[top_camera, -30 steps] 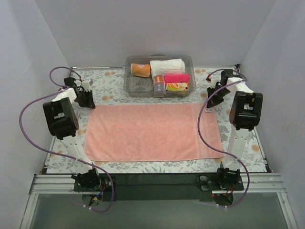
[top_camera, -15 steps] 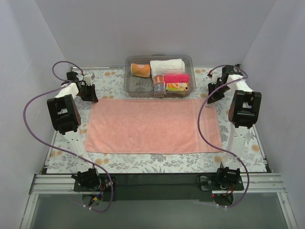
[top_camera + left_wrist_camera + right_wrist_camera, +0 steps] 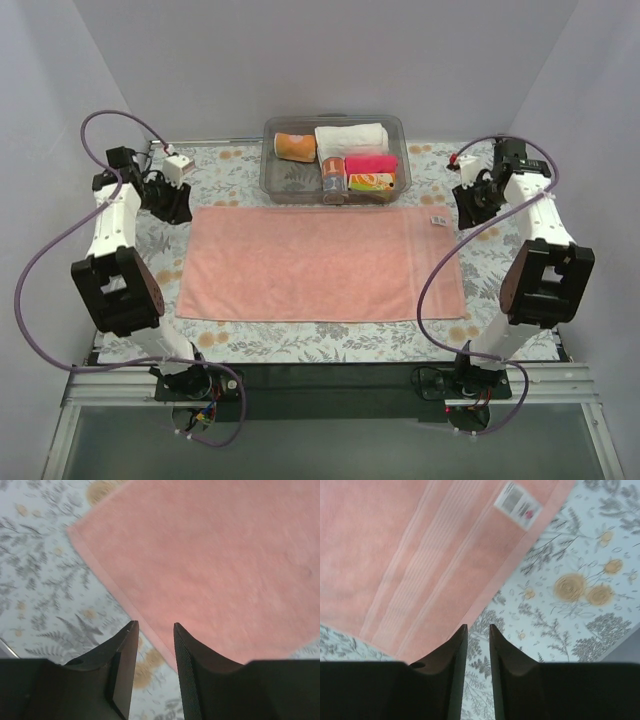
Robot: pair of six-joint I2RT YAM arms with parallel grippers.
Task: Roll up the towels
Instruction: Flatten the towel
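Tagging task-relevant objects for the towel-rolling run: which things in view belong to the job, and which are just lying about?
Job:
- salmon-pink towel, spread flat
- small patterned cloth, in the bin

Lying about:
- clear bin
- white rolled towel
- hot-pink roll
- orange roll

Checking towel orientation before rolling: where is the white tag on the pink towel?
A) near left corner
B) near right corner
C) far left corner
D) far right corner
D: the white tag lies on the salmon-pink towel at its far right corner in the top view, and the right wrist view shows it at a corner too.
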